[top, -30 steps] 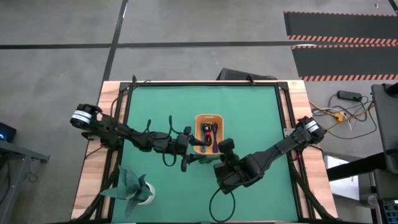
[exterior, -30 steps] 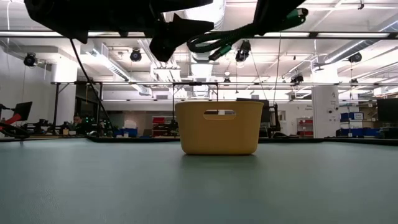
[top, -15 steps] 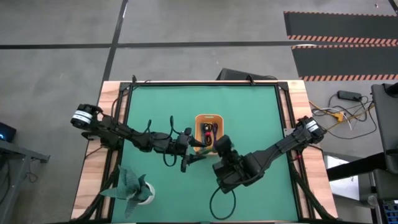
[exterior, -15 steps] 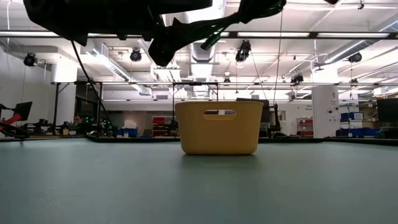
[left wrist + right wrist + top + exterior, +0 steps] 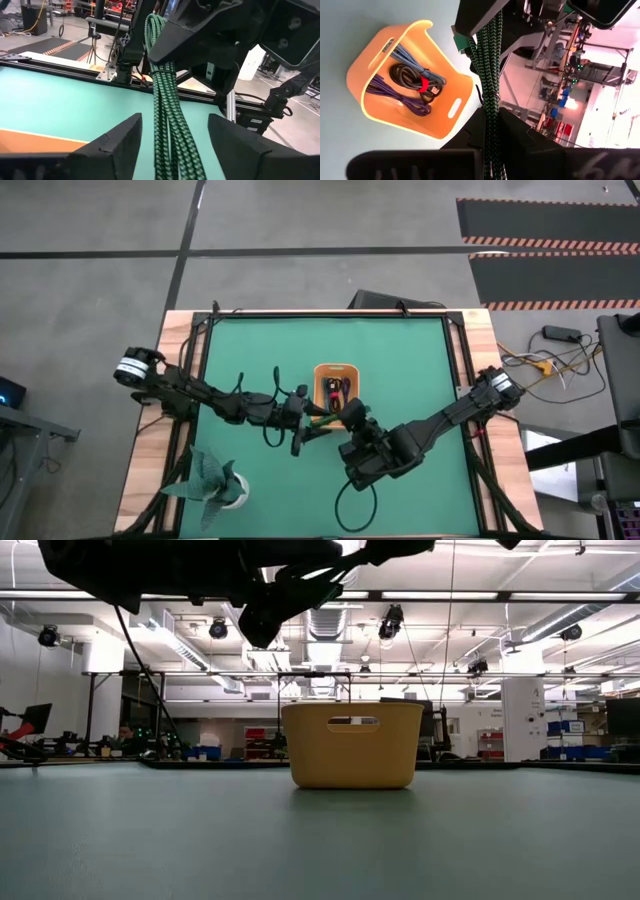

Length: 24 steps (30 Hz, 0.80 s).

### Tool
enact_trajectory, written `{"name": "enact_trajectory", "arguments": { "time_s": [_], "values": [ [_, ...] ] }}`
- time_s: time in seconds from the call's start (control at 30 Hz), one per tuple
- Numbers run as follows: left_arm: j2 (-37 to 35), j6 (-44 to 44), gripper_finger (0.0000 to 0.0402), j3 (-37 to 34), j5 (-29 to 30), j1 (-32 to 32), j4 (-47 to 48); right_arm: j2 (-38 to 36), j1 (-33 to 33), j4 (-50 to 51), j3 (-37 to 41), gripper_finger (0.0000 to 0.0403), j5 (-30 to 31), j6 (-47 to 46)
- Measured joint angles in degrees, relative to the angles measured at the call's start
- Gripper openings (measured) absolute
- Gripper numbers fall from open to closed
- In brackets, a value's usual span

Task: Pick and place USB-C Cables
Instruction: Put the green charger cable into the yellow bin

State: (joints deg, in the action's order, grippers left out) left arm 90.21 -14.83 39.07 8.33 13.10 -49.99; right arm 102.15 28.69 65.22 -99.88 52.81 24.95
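Observation:
The dark green USB-C cable [image 5: 167,115] hangs in the air between my two grippers, just near of the orange tray [image 5: 335,367]. My right gripper [image 5: 492,125] is shut on it. My left gripper [image 5: 174,131] is open, one finger on each side of the cable; I cannot tell whether they touch it. In the high view the cable [image 5: 320,423] shows between the left gripper [image 5: 305,432] and the right gripper [image 5: 338,420]. The tray [image 5: 375,105] holds the light blue [image 5: 405,52], red-and-black [image 5: 417,82] and purple [image 5: 395,97] cables. My right gripper pinches the green bundle between its two fingers, close to one looped end [image 5: 155,30] that sticks out past the fingers. The fingers lie along the cable, pointing toward the table's left. The cable is lifted clear of the table and runs straight out toward my left gripper.
The orange tray [image 5: 350,745] stands on the green mat near the table's middle. A teal folded-paper plant [image 5: 212,483] sits by the near left corner. Black arm wires trail on the mat near the right arm [image 5: 350,502]. Open mat lies toward the far edge.
My right gripper has moved toward the table's far side and now stands just near of the tray. In the low view the green cable has risen almost out of the picture. The left arm has kept still.

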Motion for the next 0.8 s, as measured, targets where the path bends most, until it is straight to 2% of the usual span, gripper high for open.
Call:
{"name": "enact_trajectory", "arguments": {
  "time_s": [0.13, 0.43, 0.57, 0.8],
  "values": [
    [0.0, 0.02, 0.0166, 0.0, 1.14, -0.02, 0.0, 0.0, -0.44, 0.01, 0.0, 0.0023, 0.01, 0.17],
    [0.0, 0.11, 0.0018, -0.02, 1.83, -0.36, 0.06, 0.0, -0.99, -0.13, 0.0, 0.0048, -0.01, 0.17],
    [0.0, 0.31, 0.0015, -0.02, 4.08, -0.4, 0.02, 0.0, -0.99, -0.56, 0.0, 0.0066, 0.97, -1.09],
    [-0.01, 0.45, 0.0012, -0.02, 4.45, -1.25, -0.03, -1.34, -0.99, -0.73, 0.0, 0.0113, 1.8, -4.3]
  ]
}}
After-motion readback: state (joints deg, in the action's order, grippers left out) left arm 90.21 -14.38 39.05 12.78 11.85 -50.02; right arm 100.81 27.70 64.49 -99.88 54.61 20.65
